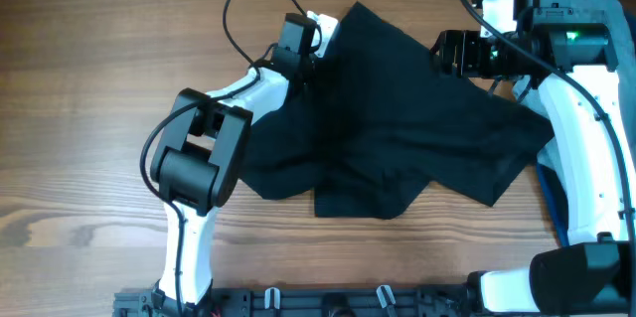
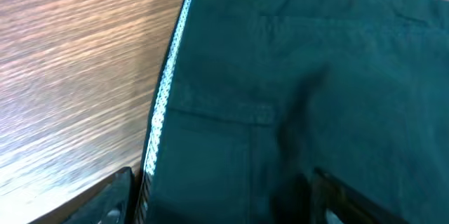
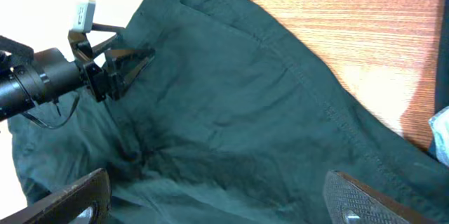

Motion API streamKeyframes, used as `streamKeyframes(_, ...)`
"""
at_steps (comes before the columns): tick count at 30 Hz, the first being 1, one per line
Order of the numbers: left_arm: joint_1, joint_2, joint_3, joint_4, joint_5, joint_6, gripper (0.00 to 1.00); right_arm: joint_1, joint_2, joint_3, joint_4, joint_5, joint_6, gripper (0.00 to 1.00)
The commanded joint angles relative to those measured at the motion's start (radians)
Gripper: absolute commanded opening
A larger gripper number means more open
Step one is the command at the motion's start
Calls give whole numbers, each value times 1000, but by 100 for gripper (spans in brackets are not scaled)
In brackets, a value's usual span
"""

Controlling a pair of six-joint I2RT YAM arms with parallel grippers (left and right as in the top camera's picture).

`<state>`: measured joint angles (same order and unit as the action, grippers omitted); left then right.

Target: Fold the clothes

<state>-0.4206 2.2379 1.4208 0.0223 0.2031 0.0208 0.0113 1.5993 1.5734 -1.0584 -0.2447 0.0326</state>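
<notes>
Plainly found the garment (image 1: 397,148), dark, lying rumpled across the middle of the wooden surface (image 1: 89,108), partly folded over itself. Noted the left tool (image 1: 306,41) at its far left corner, spread wide, straddling the white trim (image 2: 165,104) along the hem without pinching it. Saw one finger (image 2: 105,203) over bare wood, the other over fabric. Found the right tool (image 1: 444,55) at the far right side, likewise spread, poised over cloth near a stitched seam (image 3: 309,90), gripping nothing.
</notes>
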Motion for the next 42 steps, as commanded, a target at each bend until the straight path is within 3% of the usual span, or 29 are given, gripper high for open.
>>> streamKeyframes(1, -20, 39, 1, 13, 10, -14, 25, 0, -21, 16, -3, 43, -10, 90)
streamKeyframes(3, -2, 28, 1, 12, -31, -70, 4, 0, -21, 16, 0, 43, -10, 86)
streamKeyframes(13, 303, -198, 141, -126, -27, -220, 5, 2, 6, -12, 83, -30, -3, 82)
streamKeyframes(14, 317, -208, 141, -147, -5, -220, 14, 2, 26, -13, 98, -42, -4, 82)
streamKeyframes(15, 331, -221, 141, -185, 11, -220, 40, 2, 60, -13, 120, -44, -4, 82)
streamKeyframes(16, 334, -228, 141, -205, 10, -220, 60, 2, 81, -13, 137, -44, -6, 82)
streamKeyframes(17, 336, -243, 141, -245, 9, -215, 72, 2, 127, -13, 187, -44, -8, 82)
streamKeyframes(20, 339, -312, 141, -358, 5, -209, 88, 2, 229, -13, 330, -44, -53, 82)
streamKeyframes(26, 345, -491, 141, -658, -29, -209, 91, 2, 467, -13, 631, -55, -92, 79)
streamKeyframes(32, 345, -513, 141, -801, -49, -209, 92, 10, 632, -13, 893, -149, -51, 73)
streamKeyframes(39, 345, -505, 141, -831, -74, -209, 92, 54, 730, -13, 1175, -148, 72, 45)
streamKeyframes(40, 345, -504, 141, -831, -75, -209, 92, 54, 731, -13, 1177, -149, 81, 34)
streamKeyframes(41, 345, -504, 141, -831, -81, -209, 92, 54, 731, -13, 1177, -148, 82, 10)
streamKeyframes(42, 345, -504, 141, -830, -98, -209, 92, 53, 731, -5, 1172, -149, 92, 4)
